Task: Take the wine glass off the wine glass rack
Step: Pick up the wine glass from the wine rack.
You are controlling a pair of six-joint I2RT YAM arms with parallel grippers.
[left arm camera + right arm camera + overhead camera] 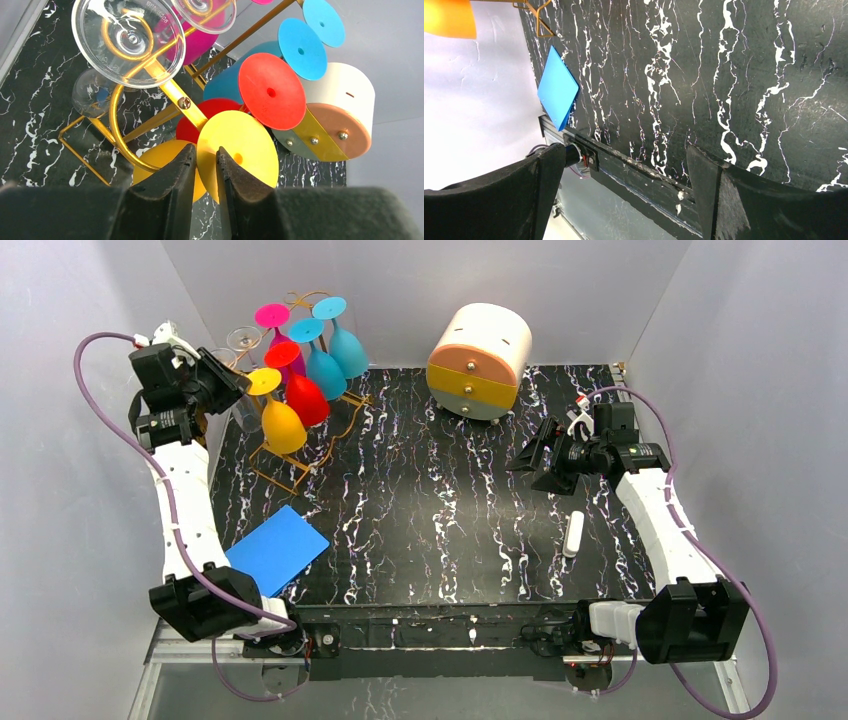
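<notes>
The gold wire wine glass rack [300,472] stands at the table's back left with several coloured glasses hanging upside down on it. The yellow wine glass [283,427] hangs nearest my left arm. My left gripper [236,386] reaches its foot from the left. In the left wrist view the rack's post [170,90] crosses the frame and the yellow glass's foot [250,145] lies just ahead. My left gripper [205,152] has its jaws close together, straddling the rim of that foot; whether the pads touch it does not show. My right gripper [530,458] hovers wide open over the right of the table, and nothing lies in it [626,150].
Red [306,398], teal [326,370], blue and magenta glasses crowd the rack; clear glasses [127,40] hang at its left. A round cream-and-orange drawer box [480,360] sits at the back. A blue card [278,548] lies front left, a small white cylinder [573,533] front right.
</notes>
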